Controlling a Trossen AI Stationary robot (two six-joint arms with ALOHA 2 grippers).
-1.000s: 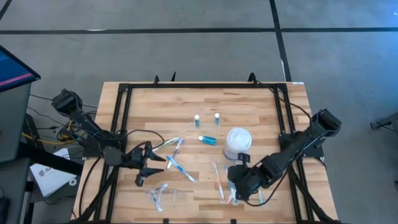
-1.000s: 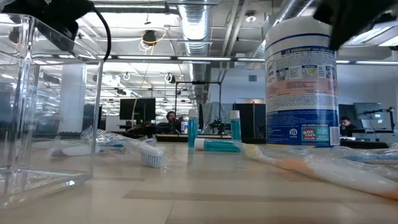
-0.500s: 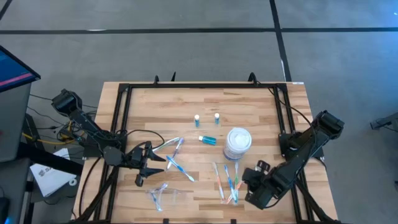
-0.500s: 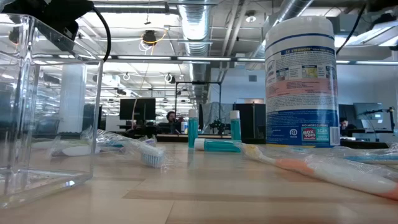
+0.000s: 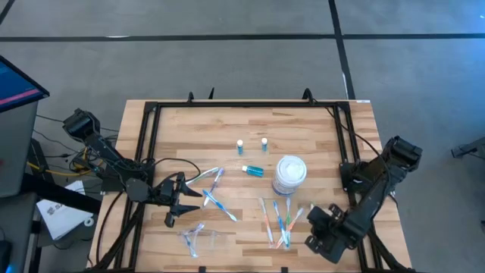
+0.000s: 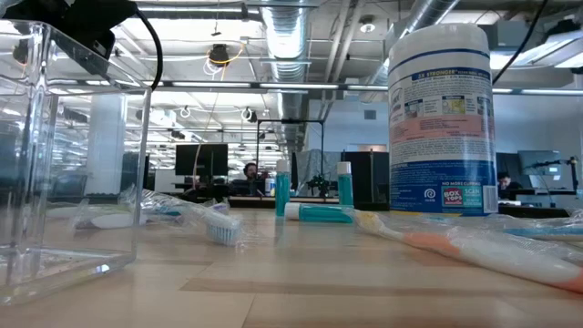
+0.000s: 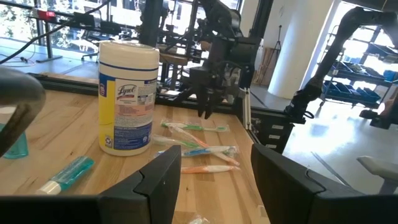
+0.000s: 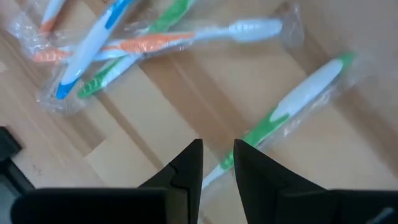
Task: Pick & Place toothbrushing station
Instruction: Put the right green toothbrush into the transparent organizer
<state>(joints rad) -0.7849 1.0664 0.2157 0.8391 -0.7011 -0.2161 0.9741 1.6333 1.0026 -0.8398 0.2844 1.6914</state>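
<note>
On the wooden table (image 5: pixel 326 129) I count three small blue bottles: two standing upright (image 5: pixel 239 143) and (image 5: pixel 264 142) side by side toward the far middle, and one lying flat (image 5: pixel 253 171) just in front of them, near the white wipes canister (image 5: pixel 289 174). Toothbrushes lie in two loose groups: a fan of about five wrapped ones (image 5: pixel 280 222) in front of the canister, in green, blue and orange, and about three more (image 5: pixel 213 193) to the left of centre, though the overlap keeps me from an exact count. A clear plastic container (image 5: pixel 198 239) sits near the front edge on the left. My right gripper (image 5: pixel 315 220) hovers at the front right, just beside the fan of brushes; its fingers (image 8: pixel 188 163) stand only a narrow gap apart and hold nothing, poised above a single green-and-white toothbrush (image 8: pixel 298 96) in its crinkly wrapper, which lies apart from the nearby cluster of blue, orange and green handles (image 8: pixel 118 43). My left gripper (image 5: pixel 193 202) waits well above the table at the left, its tips next to the left group of brushes, with its fingers (image 7: pixel 158 180) parted wide and empty. From table height, the canister (image 6: pixel 442 118) towers at right, with an orange-handled brush (image 6: pixel 474 248) in front of it.
</note>
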